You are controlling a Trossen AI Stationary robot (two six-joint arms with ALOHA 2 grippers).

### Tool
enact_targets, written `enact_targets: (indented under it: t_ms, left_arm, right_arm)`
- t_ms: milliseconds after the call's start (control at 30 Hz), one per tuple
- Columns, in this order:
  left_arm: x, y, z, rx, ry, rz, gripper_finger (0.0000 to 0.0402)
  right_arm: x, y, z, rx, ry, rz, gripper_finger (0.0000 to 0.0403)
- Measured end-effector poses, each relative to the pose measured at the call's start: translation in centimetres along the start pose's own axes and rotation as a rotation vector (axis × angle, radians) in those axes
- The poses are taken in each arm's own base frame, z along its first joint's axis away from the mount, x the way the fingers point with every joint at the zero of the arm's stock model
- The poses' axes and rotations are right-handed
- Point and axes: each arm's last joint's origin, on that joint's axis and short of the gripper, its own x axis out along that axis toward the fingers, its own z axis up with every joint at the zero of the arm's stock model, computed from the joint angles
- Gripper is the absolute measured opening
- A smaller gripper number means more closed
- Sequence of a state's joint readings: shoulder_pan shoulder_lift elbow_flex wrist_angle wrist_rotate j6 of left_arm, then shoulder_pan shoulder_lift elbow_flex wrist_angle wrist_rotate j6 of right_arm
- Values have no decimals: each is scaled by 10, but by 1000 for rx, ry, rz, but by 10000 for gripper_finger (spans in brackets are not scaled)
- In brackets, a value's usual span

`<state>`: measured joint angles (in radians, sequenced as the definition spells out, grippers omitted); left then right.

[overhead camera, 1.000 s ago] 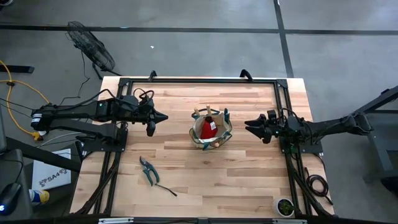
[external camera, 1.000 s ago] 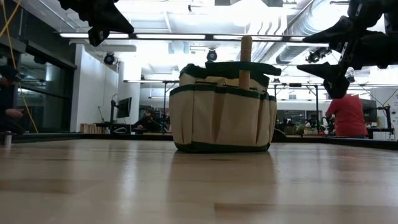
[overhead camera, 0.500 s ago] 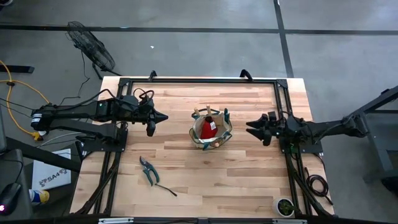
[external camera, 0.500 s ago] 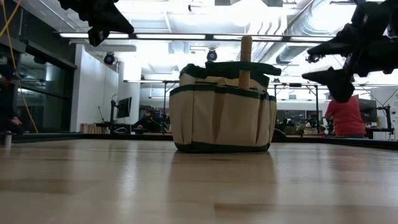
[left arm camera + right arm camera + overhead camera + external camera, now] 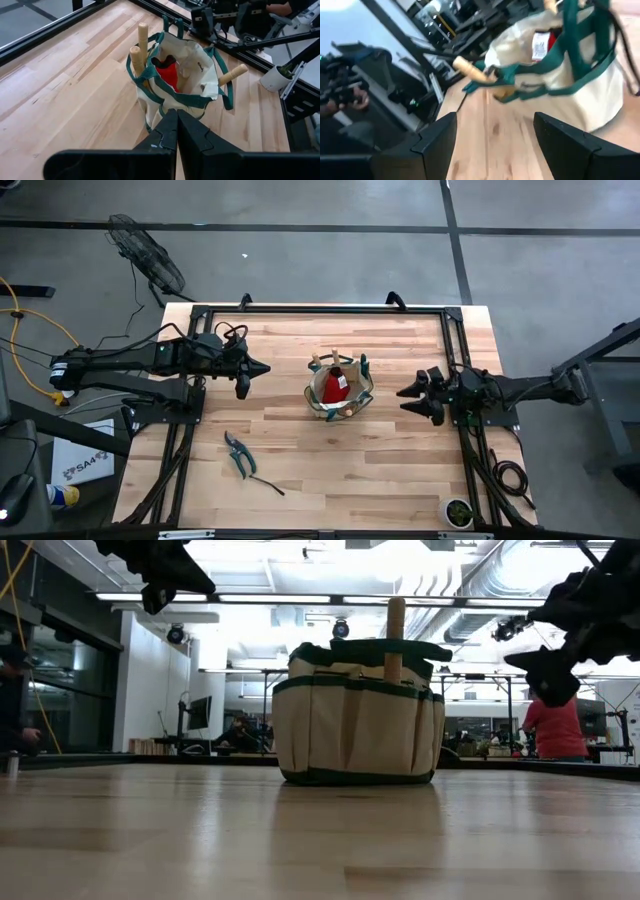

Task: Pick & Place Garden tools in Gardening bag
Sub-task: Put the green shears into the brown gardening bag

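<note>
Tan fabric gardening bag [image 5: 339,389] with dark green trim stands upright near the middle of the wooden counter [image 5: 300,460]. Inside it: a red glove-like item [image 5: 169,75]. Two wooden handles [image 5: 139,47] stick up from one side of the bag's rim; a third wooden handle [image 5: 232,74] pokes out at an angle on the other side. Low view shows one wooden handle rising above the bag's top edge.

Pruning shears [image 5: 238,454] lie flat on the counter, well apart from the bag, toward the front on the left arm's side. A thin dark tool [image 5: 266,484] lies just beside them, type not clear.

Left claw [image 5: 250,372] hangs above the counter to the left of the bag, pointed toward it; fingers pressed together, nothing between them (left wrist view).

Right claw [image 5: 412,398] hangs above the counter to the right of the bag, apart from it; fingers spread wide and empty (right wrist view).

Small potted plant [image 5: 458,511] sits at the counter's front right corner. A person in a red top [image 5: 558,726] stands in the room behind.
</note>
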<state>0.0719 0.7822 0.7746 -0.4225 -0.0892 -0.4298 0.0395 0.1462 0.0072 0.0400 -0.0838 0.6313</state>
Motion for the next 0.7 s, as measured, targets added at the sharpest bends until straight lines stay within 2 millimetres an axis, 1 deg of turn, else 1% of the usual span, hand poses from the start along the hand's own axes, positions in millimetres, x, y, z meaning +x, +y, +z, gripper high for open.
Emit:
enact_targets:
  t_ms: [233,367,700]
  left_arm:
    - [0,0,-3,73,33,-13,0]
    - [0,-1,-5,110,78,-79,2]
    - [0,-3,-6,108,110,-158,5]
  right_arm:
    - [-2,-4,4,-32,-58,-52,256]
    - [-2,-5,4,-21,-65,-67,256]
    - [-2,-5,5,-29,-78,-80,256]
